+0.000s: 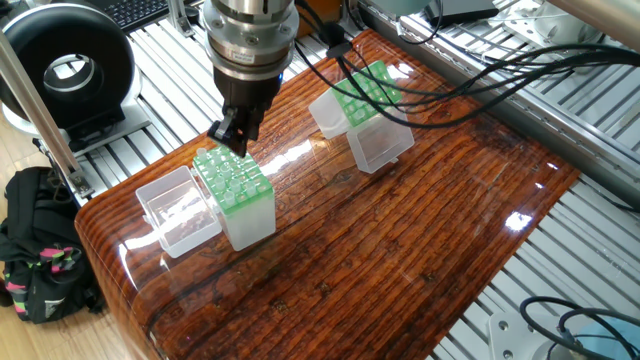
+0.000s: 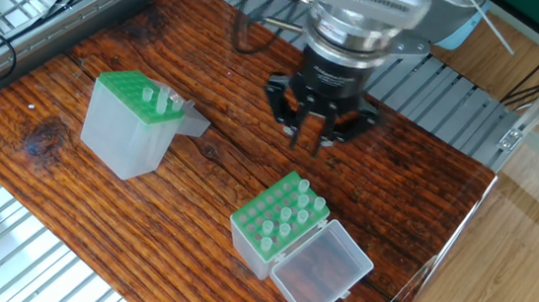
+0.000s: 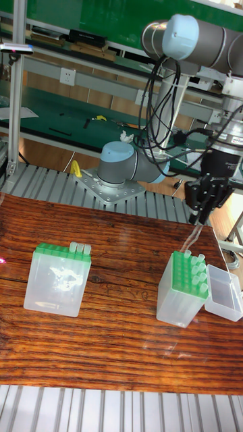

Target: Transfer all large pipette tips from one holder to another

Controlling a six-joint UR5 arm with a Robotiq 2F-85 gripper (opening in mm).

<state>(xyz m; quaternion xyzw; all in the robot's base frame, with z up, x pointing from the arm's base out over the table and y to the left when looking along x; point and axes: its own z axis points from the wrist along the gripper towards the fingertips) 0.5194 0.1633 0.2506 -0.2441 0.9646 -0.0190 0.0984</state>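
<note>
My gripper point(image 2: 310, 140) hovers above and just behind the near green-topped holder point(image 2: 262, 247), blurred by motion. The gripper point(image 3: 200, 216) is open and holds nothing. Several large pipette tips point(image 2: 286, 212) stand in that holder's grid. The other holder point(image 2: 122, 137) stands at the left with a few tips point(image 2: 168, 103) in its back corner. In one fixed view the gripper point(image 1: 229, 140) sits over the near holder's point(image 1: 250, 220) back edge.
Each holder has a clear hinged lid lying open beside it point(image 2: 322, 270) point(image 1: 380, 145). Black cables point(image 1: 450, 90) trail over the table's far side. A black ring-shaped device point(image 1: 65, 70) and a backpack point(image 1: 40, 250) lie off the table's left edge.
</note>
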